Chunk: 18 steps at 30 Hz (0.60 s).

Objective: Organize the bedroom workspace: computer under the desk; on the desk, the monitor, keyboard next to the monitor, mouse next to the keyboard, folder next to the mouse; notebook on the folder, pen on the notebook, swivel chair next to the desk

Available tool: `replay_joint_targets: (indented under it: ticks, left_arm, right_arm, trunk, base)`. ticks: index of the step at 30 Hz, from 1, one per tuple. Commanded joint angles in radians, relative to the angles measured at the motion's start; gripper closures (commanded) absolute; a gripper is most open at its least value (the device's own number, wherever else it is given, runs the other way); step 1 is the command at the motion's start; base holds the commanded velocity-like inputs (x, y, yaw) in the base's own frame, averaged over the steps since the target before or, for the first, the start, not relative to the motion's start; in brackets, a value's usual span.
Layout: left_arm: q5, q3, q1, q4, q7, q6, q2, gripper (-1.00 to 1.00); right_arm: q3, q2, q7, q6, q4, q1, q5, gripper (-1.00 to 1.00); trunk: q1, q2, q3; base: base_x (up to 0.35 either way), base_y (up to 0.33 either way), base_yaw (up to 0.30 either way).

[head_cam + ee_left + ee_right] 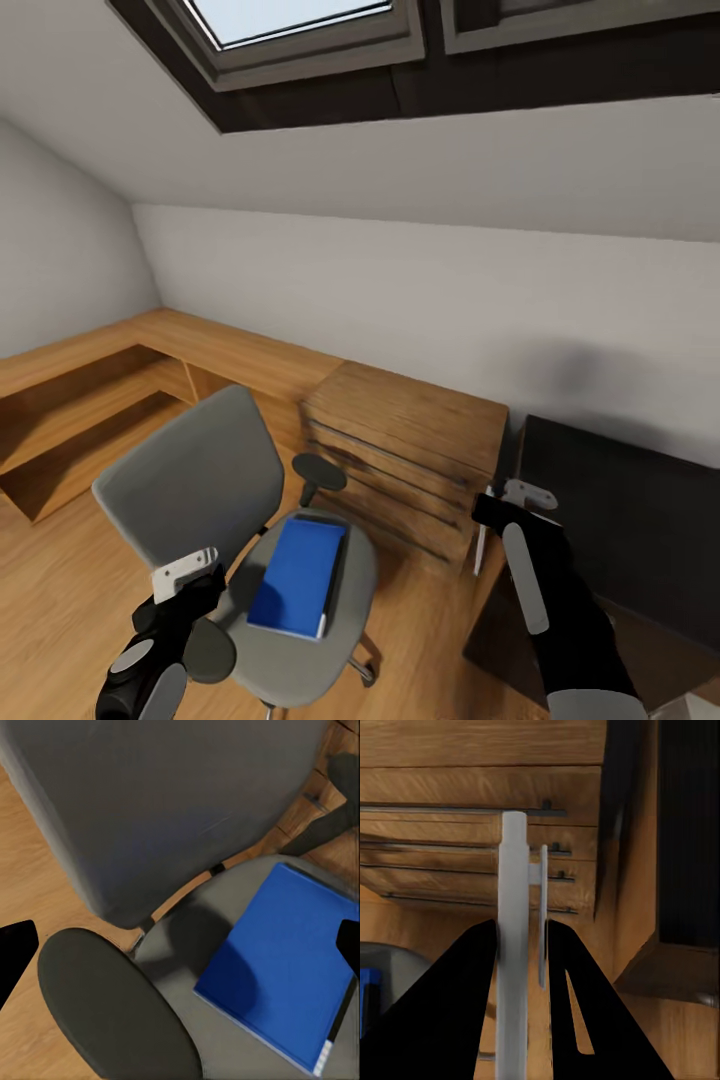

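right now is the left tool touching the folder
Apart. The left wrist view shows the tool's fingertips spread wide at the picture's edges, with the folder lying flat on the chair seat beyond them. The head view shows the left tool short of it.

The swivel chair wears a matt grey cloth over backrest and seat, smooth and without visible weave; its armrests look like dull black plastic. On the seat lies the folder, a bright blue cover with a soft satin look — white paper page edges show along one side. The dresser and the low shelves are warm oak-toned wood with visible grain, as is the floor, slightly paler and faintly sheened. The desk has a flat, matt black top. The right gripper has black matt fingers closed on a smooth white pen — plastic by its look. Walls and sloped ceiling are plain matt grey paint.
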Motion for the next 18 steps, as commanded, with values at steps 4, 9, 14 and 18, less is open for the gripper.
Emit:
replay_joint_targets:
  ticks: [4, 9, 14, 18]
  left_arm:
    - [0.008, -0.002, -0.001, -0.002, 0.009, 0.002, 0.002, -1.00]
    - [0.009, -0.002, -0.001, 0.001, 0.009, 0.002, 0.003, -1.00]
    - [0.009, -0.002, 0.000, 0.001, 0.009, 0.002, 0.004, -1.00]
    - [0.009, -0.002, 0.000, 0.002, 0.009, 0.002, 0.004, -1.00]
  right_arm:
    - [-0.005, 0.001, -0.007, 0.002, -0.001, -0.001, -0.011, 1.00]
    - [-0.010, 0.001, -0.007, 0.002, -0.001, -0.001, -0.011, 1.00]
    - [-0.019, 0.001, -0.006, 0.002, -0.001, -0.001, -0.011, 1.00]
    - [-0.021, 0.001, -0.006, 0.002, -0.001, -0.001, -0.010, 1.00]
  trunk:
    - [0.000, -0.001, 0.001]
    - [0.000, -0.001, 0.003]
    - [0.000, -0.001, 0.005]
    - [0.000, -0.001, 0.007]
  base:
    - [0.000, 0.000, -0.259]
    - [0.000, -0.022, -0.266]
    - [0.000, -0.206, -0.269]
    - [0.024, -0.289, -0.270]
